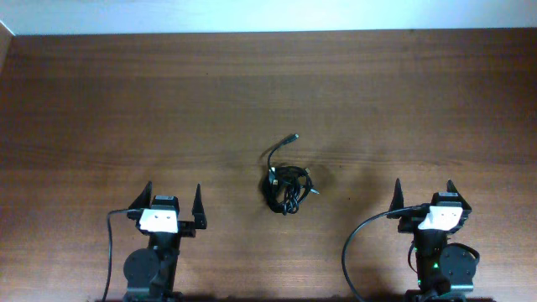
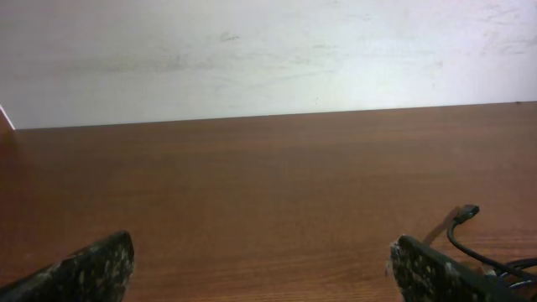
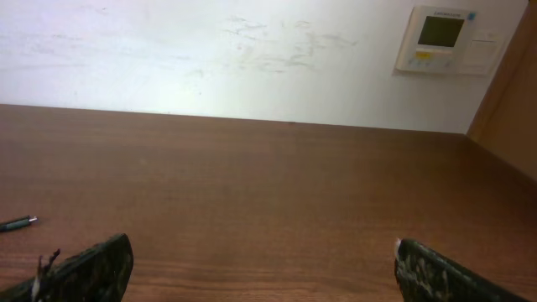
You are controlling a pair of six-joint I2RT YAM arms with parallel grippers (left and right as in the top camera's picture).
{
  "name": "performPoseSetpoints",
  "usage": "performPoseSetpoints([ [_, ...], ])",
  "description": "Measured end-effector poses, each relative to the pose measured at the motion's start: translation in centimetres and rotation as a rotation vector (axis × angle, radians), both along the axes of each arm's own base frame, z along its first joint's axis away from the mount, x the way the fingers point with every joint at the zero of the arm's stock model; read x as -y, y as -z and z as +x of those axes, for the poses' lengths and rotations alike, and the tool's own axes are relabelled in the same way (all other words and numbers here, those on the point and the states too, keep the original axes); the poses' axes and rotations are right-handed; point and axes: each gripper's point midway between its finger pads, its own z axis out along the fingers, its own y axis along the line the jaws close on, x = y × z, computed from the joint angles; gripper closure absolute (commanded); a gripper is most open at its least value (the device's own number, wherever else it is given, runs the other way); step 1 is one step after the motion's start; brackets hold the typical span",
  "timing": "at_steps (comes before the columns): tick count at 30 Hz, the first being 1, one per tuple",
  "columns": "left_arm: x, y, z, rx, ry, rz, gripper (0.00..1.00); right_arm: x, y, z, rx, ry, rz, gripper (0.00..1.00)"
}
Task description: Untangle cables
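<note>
The brown wooden table gives me open wood ahead of my left gripper and my right gripper, both with fingers spread wide, right up to the far white wall. One obstacle lies between my arms, mid-table: the small dark bunch of thin black cables, with one plug end trailing far-side. Open wood rings it on every side. At the near edge, thick black arm cords loop beside my bases.
</note>
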Motion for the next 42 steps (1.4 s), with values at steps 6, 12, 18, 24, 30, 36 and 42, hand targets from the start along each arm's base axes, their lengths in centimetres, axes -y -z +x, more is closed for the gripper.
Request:
performPoseSetpoints([
  [6,0.0,0.0,0.0,0.000,0.000,0.000,0.01,0.0,0.0,0.0,0.000,0.000,0.000,0.01],
  [12,0.2,-0.1,0.0,0.005,0.013,-0.001,0.01,0.0,0.0,0.0,0.000,0.000,0.000,0.01],
  [18,1.6,0.2,-1.4,-0.126,0.088,-0.054,0.01,0.0,0.0,0.0,0.000,0.000,0.000,0.01],
  [24,2.6,-5.0,-4.5,-0.220,0.145,-0.081,0.01,0.0,0.0,0.0,0.000,0.000,0.000,0.02],
  [30,5.3,-6.6,-5.1,-0.437,0.282,-0.169,0.01,0.0,0.0,0.0,-0.001,0.000,0.000,0.02],
  [36,10.5,-9.1,-6.1,-0.582,0.604,-0.320,0.01,0.0,0.0,0.0,0.000,0.000,0.000,0.01],
  [42,11.7,-9.6,-5.7,-0.646,0.637,-0.489,0.15,0.0,0.0,0.0,0.000,0.000,0.000,0.02],
])
